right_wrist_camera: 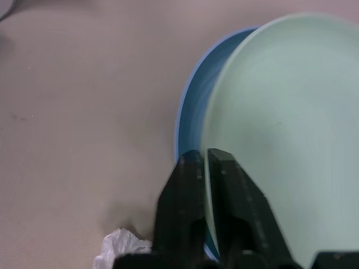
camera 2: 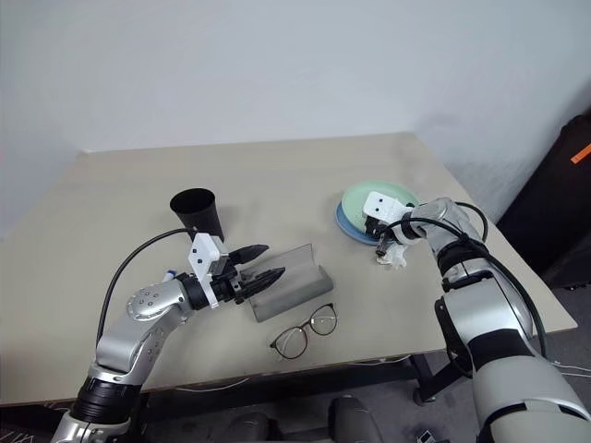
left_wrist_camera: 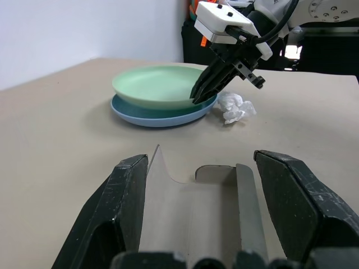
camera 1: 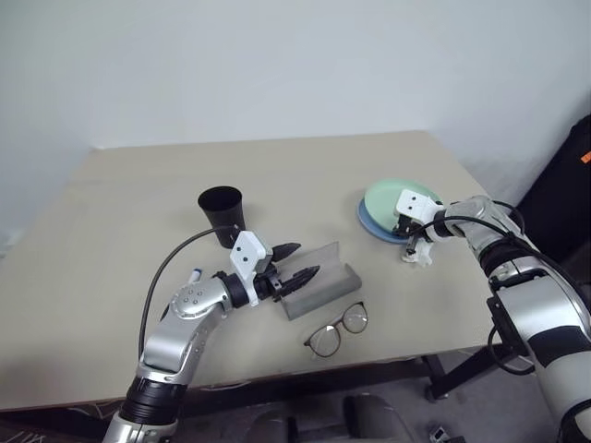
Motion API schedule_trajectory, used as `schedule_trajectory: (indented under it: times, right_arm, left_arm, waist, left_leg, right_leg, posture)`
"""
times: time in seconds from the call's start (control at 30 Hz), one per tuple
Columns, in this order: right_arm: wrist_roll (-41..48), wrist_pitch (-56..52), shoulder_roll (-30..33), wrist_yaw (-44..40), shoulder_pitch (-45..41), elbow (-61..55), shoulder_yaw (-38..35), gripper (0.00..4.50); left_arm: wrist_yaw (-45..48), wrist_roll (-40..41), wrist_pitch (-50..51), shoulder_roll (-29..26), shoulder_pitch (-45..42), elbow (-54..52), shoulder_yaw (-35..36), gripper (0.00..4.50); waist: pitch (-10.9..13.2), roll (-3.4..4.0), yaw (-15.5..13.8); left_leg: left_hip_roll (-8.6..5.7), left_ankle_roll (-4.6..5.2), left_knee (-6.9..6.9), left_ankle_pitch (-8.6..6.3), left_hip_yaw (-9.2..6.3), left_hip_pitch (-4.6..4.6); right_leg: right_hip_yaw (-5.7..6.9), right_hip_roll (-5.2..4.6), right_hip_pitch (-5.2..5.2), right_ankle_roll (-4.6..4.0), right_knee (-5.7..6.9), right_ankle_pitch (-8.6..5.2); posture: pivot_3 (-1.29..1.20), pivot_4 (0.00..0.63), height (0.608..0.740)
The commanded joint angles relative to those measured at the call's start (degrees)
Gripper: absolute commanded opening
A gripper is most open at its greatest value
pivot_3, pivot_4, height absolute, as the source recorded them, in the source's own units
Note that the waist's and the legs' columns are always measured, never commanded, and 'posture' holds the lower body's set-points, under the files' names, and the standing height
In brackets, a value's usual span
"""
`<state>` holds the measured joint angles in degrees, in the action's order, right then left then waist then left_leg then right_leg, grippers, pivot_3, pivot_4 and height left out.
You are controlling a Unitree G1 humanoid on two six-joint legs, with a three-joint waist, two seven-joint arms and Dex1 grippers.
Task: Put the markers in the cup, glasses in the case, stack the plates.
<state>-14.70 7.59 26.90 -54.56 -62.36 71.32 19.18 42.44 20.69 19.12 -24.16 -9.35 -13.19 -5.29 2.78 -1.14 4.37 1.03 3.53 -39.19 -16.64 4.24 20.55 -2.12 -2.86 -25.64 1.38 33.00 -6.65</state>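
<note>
The mint green plate [camera 1: 392, 196] lies on the light blue plate [camera 1: 367, 221] at the right of the table. My right gripper [camera 1: 406, 231] is shut on the green plate's near rim [right_wrist_camera: 224, 101]. The grey case [camera 1: 319, 281] lies open at mid-table, and my left gripper [camera 1: 297, 262] hovers open at its left end, with nothing between the fingers [left_wrist_camera: 129, 190]. The wire-frame glasses [camera 1: 337, 329] rest in front of the case. The black cup [camera 1: 220, 210] stands upright behind my left gripper. A marker's blue end [camera 1: 196, 275] peeks out beside my left forearm; the rest of it is hidden.
A crumpled white paper [camera 1: 416, 255] lies just in front of the plates, below my right gripper. The table's front edge [camera 1: 388, 362] runs close to the glasses. A dark object [camera 1: 572, 185] stands past the table's right edge.
</note>
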Motion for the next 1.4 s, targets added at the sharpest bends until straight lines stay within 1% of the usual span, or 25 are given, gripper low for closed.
schedule_trajectory:
  times: [0.03,0.2,0.33,0.43,0.57,0.73,0.87,0.97,1.03,1.17,1.4]
  right_arm:
    - [0.0,1.4,0.0,1.1,-2.1,-0.6,-1.7,1.51]
    - [0.4,1.6,0.4,1.3,-2.7,-1.4,-2.6,1.51]
    - [1.9,0.4,1.7,-2.2,-2.7,-3.8,-4.3,1.51]
    - [3.9,-4.7,3.5,-5.3,-1.4,-7.7,-6.5,1.51]
    - [5.8,-17.8,5.7,-6.2,1.6,-15.7,-9.1,1.51]
    - [5.9,-35.4,9.3,-7.3,9.7,-31.1,-9.8,1.51]
    - [8.0,-46.6,11.6,-7.8,15.2,-41.4,-11.0,1.51]
    - [9.2,-52.1,12.2,-6.9,17.9,-46.3,-11.2,1.51]
    - [10.0,-54.9,11.8,-5.9,18.7,-47.4,-11.5,1.51]
    - [11.0,-56.0,10.5,-3.1,19.1,-46.6,-11.3,1.51]
    - [10.9,-52.4,8.4,1.5,16.7,-38.5,-10.7,1.51]
  left_arm:
    - [0.0,0.2,-1.0,0.0,-0.5,-2.2,0.5,3.19]
    - [0.2,0.0,-1.2,0.0,-0.5,-2.0,0.1,3.19]
    - [0.2,0.0,-1.2,0.1,-0.7,-1.9,0.1,3.19]
    - [0.3,0.0,-1.4,0.1,-0.7,-1.8,0.1,3.19]
    - [0.9,0.5,-1.0,0.0,-0.4,-1.9,-0.1,3.19]
    - [1.4,0.6,-1.0,0.0,-0.2,-1.8,-0.1,3.19]
    - [1.7,0.6,-1.1,0.2,-0.3,-1.6,-0.2,3.19]
    - [1.9,0.6,-1.1,0.3,-0.4,-1.5,-0.3,3.19]
    - [2.2,0.6,-1.1,0.3,-0.6,-1.2,-0.4,3.19]
    - [2.5,0.5,-1.1,0.3,-1.0,-0.8,-0.3,3.19]
    - [2.7,0.5,-0.8,0.2,-0.8,-1.2,-0.3,3.19]
  waist:
    - [0.0,0.0,0.0]
    - [0.0,0.01,0.0]
    - [0.0,0.01,0.0]
    - [0.0,0.03,-0.1]
    - [0.0,0.04,-0.2]
    - [0.0,0.05,-0.3]
    - [0.0,0.12,-0.3]
    - [0.0,0.13,-0.1]
    - [0.0,0.13,-0.2]
    - [0.0,0.13,-0.2]
    - [0.0,0.13,-0.2]
  left_leg:
    - [0.0,0.0,0.0,0.0,-0.02,-0.01]
    - [-0.01,0.0,0.0,0.0,-0.05,-0.01]
    - [-0.04,0.0,0.0,0.0,-0.05,0.0]
    - [-0.05,0.01,0.0,0.0,-0.08,0.01]
    - [-0.06,0.0,0.0,0.0,-0.11,0.02]
    - [-0.09,0.0,-0.01,0.0,-0.12,0.04]
    - [-0.11,0.0,-0.04,0.0,-0.11,0.06]
    - [-0.06,0.0,-0.04,0.0,-0.12,0.01]
    - [-0.06,0.02,-0.07,0.02,-0.12,-0.03]
    - [-0.07,0.01,-0.16,0.06,-0.11,-0.02]
    - [-0.1,0.02,-0.17,0.06,-0.1,0.04]
  right_leg:
    - [0.0,0.0,0.02,0.0,0.0,0.0]
    - [0.0,0.0,0.02,0.0,0.0,0.0]
    - [0.0,0.0,0.02,0.0,0.0,0.0]
    - [0.0,0.0,0.03,0.0,0.0,0.0]
    - [0.0,0.0,0.04,0.0,0.01,0.0]
    - [0.03,0.0,0.05,0.01,0.02,0.0]
    - [0.01,-0.01,0.03,0.01,0.03,-0.01]
    - [-0.04,0.0,0.03,0.02,0.03,-0.01]
    - [-0.04,0.0,0.04,0.02,0.03,-0.01]
    - [-0.03,0.0,0.08,0.02,0.03,-0.01]
    - [-0.04,-0.01,0.07,0.02,0.0,-0.01]
  posture:
    - [0.0,0.0,0.74]
    - [0.0,0.0,0.74]
    - [0.0,0.0,0.74]
    - [0.0,0.0,0.74]
    - [0.0,0.0,0.74]
    - [0.0,0.0,0.74]
    - [0.0,0.0,0.74]
    - [0.0,0.0,0.74]
    - [0.0,0.0,0.74]
    - [0.0,0.0,0.74]
    - [0.0,0.0,0.74]
